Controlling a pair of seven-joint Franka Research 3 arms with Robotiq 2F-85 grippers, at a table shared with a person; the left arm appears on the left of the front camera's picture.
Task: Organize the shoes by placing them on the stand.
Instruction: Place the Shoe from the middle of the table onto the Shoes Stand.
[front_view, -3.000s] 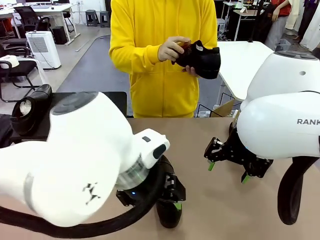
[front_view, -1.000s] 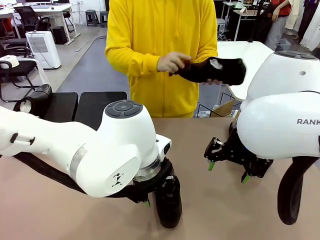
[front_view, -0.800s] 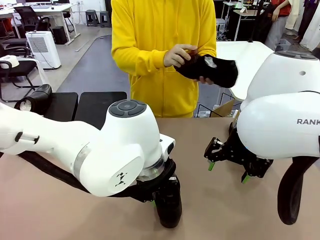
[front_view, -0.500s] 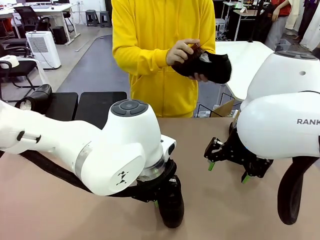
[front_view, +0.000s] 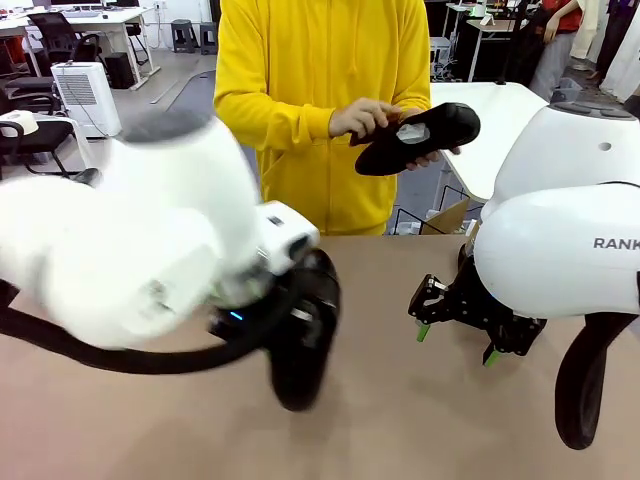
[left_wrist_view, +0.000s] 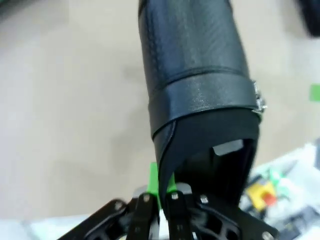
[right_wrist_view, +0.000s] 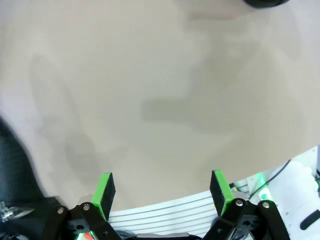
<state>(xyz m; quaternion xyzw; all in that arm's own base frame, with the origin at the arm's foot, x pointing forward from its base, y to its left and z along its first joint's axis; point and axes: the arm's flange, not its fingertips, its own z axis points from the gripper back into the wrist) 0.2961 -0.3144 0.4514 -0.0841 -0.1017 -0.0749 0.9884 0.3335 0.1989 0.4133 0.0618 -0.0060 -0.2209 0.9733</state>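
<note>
Two glossy white, rounded robot arms (front_view: 150, 240) carry thick black cables (front_view: 585, 385) and end in black fingers (right_wrist_view: 95, 220) with green pads (right_wrist_view: 105, 189); the person (front_view: 320, 150) wears a yellow long-sleeved top (front_view: 300, 60).

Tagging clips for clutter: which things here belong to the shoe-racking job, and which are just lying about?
Job:
- held shoe, pinched by left gripper
- second shoe, in the person's hand
- right gripper, open

Lying about:
- white appliance
- office chair
- cardboard box
- white table
</note>
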